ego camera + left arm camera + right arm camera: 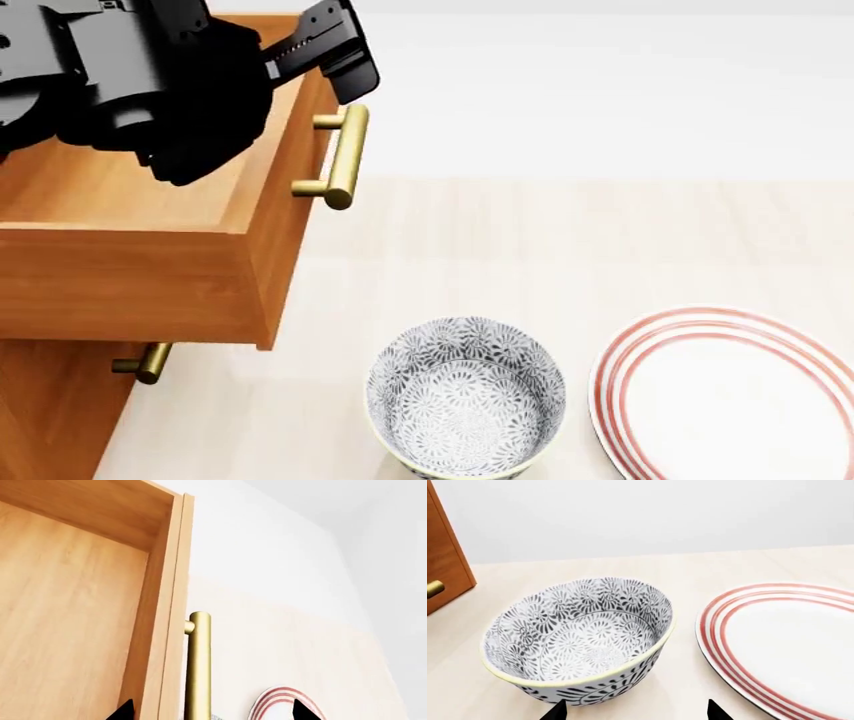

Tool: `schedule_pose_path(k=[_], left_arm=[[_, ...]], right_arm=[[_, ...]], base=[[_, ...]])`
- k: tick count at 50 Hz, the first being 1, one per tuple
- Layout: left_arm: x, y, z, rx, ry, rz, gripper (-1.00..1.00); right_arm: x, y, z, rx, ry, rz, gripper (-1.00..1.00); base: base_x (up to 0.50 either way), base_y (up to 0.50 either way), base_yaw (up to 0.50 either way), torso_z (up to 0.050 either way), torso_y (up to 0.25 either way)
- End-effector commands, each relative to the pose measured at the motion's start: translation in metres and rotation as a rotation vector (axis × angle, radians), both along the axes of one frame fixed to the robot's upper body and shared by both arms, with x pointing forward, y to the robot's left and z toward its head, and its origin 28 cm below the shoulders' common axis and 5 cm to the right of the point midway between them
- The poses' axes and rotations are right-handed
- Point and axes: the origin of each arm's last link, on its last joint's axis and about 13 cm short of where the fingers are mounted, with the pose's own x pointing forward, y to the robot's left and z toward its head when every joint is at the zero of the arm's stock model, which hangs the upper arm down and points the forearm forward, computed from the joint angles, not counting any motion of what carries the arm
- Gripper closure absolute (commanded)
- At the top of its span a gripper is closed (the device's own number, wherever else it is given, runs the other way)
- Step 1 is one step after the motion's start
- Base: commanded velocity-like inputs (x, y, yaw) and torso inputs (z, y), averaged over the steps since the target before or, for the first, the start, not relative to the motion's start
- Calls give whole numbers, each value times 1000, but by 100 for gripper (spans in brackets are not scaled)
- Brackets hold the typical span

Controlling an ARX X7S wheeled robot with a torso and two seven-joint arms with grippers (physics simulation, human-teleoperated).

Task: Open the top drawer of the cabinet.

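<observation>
The top drawer point(147, 285) of the orange-brown cabinet point(47, 415) stands pulled far out, its lighter wood inside point(60, 620) showing. Its brass bar handle point(342, 156) sticks out from the drawer front. My black left arm point(147, 80) hangs over the drawer. The left gripper point(212, 712) is open, its two fingertips point(123, 711) standing wide on either side of the handle point(198, 665) and the drawer front, without touching the bar. My right gripper point(636, 712) is open and holds nothing, close to a patterned bowl point(577, 640); it does not show in the head view.
A grey-and-white patterned bowl point(465, 395) and a white plate with red rings point(727, 395) sit on the pale floor surface to the right of the cabinet. A lower drawer's brass handle point(144, 362) pokes out below the open drawer.
</observation>
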Motion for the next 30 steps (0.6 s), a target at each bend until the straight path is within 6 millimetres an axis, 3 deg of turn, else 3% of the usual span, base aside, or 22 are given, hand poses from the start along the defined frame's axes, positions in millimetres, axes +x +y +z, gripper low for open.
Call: schedule_pose_path(k=[1,30], left_arm=[[-5,-21,4,-107,-10,-79,-100],[-20,-53,7,-139,-39,-209,-100]], right_arm=[[1,1,1,8,-13,6,-100],[-1,0,0,10,-3,17,-100]], base=[[0,0,0,0,0],[0,0,0,0,0]])
